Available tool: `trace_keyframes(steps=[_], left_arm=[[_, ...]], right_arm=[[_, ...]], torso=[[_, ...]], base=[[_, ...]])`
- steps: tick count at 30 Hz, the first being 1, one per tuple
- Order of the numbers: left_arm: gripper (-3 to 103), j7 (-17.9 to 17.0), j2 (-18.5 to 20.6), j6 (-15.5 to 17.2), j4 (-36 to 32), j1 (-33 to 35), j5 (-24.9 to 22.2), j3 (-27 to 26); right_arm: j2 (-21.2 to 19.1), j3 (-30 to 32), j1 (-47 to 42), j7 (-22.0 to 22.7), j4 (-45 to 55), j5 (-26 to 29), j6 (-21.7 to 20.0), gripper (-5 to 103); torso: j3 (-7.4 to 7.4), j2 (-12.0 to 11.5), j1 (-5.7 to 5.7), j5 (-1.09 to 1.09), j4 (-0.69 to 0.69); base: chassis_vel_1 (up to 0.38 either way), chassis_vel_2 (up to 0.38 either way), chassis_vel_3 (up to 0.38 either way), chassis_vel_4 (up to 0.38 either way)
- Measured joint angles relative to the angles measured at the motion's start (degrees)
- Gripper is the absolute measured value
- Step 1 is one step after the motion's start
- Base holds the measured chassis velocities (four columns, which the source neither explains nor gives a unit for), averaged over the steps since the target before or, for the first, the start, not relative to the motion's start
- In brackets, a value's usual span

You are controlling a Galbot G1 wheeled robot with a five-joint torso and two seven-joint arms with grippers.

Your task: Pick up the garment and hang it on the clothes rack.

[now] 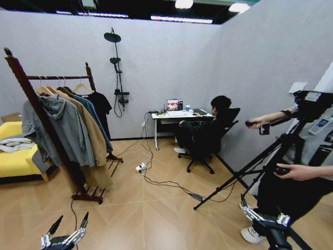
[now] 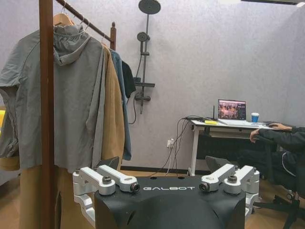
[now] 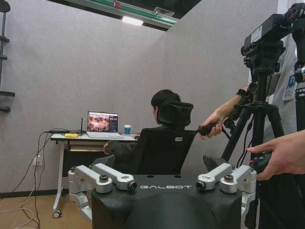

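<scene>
- Clothes rack (image 1: 39, 112): stands at the left of the room on the wooden floor, its slatted base resting on the floor; the near post leans across the head view.
- Top bar (image 1: 57, 77): carries several hangers. A grey hoodie (image 1: 65, 127) hangs nearest the robot, a tan coat (image 1: 92, 133) behind it, then a blue garment, then a black T-shirt (image 1: 101, 107) at the far end.
- Garment of the task: no dark teal top can be identified on the rack or on the floor. Pale clothing lies on the yellow sofa (image 1: 15, 159) at the far left; its kind cannot be told.
- Left gripper (image 1: 67, 232): low at the bottom edge of the head view, held over bare floor, well apart from the rack base. Jaws stand wide open and hold nothing.
- Left wrist view: the left gripper (image 2: 167, 179) faces the rack post (image 2: 46, 114) and the hoodie (image 2: 71, 95).
- Right gripper (image 1: 261, 213): low at the bottom right, near a camera tripod (image 1: 255, 161). Jaws stand wide open and hold nothing; the right wrist view (image 3: 164, 179) confirms this.
</scene>
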Motion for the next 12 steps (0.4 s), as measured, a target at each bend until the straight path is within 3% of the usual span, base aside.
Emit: trace_keyframes(steps=[12], left_arm=[[100,0.0,0.0,0.0,0.0,0.0,0.0,0.0]], right_arm=[[0.0,0.0,0.0,0.0,0.0,0.0,0.0,100]], torso=[[0.00,0.0,0.00,0.00,0.00]], base=[[0.000,0.000,0.000,0.000]])
